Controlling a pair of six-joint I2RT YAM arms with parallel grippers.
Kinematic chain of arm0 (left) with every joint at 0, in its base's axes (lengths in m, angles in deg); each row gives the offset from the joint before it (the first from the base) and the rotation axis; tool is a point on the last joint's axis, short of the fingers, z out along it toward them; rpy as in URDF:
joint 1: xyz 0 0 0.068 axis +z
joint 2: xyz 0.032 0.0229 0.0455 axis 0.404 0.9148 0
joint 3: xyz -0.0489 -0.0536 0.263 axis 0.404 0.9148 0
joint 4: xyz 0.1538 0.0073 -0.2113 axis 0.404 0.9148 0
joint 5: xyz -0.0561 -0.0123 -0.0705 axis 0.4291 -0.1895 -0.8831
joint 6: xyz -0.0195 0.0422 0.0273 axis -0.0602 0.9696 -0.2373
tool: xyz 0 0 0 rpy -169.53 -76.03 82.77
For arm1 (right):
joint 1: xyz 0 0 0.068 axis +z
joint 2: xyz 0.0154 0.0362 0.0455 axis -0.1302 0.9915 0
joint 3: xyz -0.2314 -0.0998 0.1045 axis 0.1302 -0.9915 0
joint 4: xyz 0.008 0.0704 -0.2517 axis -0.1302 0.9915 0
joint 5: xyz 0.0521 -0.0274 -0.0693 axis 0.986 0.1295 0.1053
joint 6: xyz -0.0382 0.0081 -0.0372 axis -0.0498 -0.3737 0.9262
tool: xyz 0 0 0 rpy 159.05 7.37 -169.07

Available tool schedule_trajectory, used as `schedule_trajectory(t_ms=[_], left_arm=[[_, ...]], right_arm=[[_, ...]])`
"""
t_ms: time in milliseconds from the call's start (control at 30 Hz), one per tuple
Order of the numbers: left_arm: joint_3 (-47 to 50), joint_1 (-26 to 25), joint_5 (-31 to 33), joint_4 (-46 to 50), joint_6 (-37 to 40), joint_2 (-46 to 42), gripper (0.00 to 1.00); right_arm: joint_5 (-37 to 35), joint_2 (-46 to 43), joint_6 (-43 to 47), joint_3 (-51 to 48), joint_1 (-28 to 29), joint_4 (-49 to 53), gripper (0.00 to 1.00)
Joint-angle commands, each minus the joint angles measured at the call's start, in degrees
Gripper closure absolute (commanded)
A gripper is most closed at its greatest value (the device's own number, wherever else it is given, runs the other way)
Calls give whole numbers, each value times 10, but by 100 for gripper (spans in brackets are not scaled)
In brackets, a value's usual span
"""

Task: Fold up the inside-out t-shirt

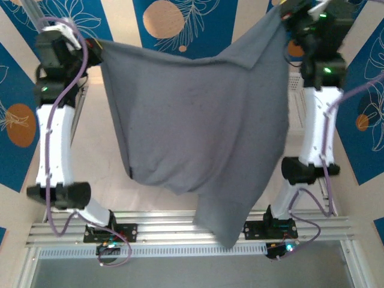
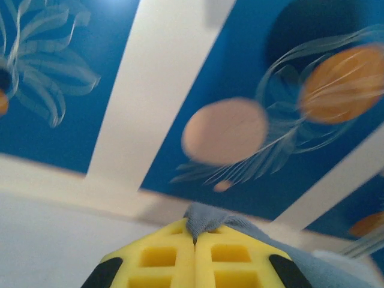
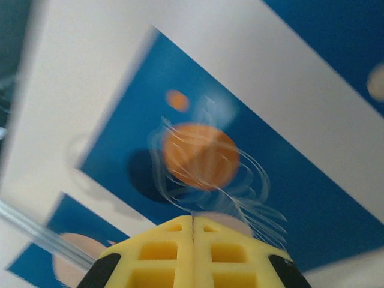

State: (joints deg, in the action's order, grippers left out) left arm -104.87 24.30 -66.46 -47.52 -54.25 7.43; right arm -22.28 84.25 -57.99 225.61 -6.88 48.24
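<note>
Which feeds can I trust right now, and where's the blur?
Top external: evenly lit and sharp enough; the t-shirt reads clearly. Left wrist: patterned backdrop smeared, fabric at the left gripper soft. Right wrist: backdrop streaked with blur, dim left edge.

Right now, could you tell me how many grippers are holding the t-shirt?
2: the left gripper pinches the t-shirt's raised edge at upper left, the right gripper at upper right.

Hanging t-shirt [image 1: 198, 120] hiding middle of desk [image 1: 105, 174], right pincer [image 1: 288, 12] tips too small to tell, backdrop [image 2: 240, 60] blurred in wrist views
</note>
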Motion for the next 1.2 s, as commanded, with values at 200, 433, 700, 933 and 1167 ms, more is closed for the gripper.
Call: schedule_trajectory(t_ms=[200, 433, 700, 933, 1167], left_arm=[[-78, 13, 2, -94, -48, 283, 31], [-202, 16, -22, 1, -19, 329, 25], [153, -44, -18, 30, -39, 94, 36], [444, -118, 25, -36, -87, -9, 100], [451, -122, 54, -63, -129, 109, 100]], right_arm=[[19, 333, -63, 190, 28, -19, 30], [49, 279, -20, 132, 15, 9, 8], [102, 28, 78, -210, 36, 165, 5], [76, -185, 15, -735, 88, -38, 61], [80, -67, -6, -786, 96, -62, 100]])
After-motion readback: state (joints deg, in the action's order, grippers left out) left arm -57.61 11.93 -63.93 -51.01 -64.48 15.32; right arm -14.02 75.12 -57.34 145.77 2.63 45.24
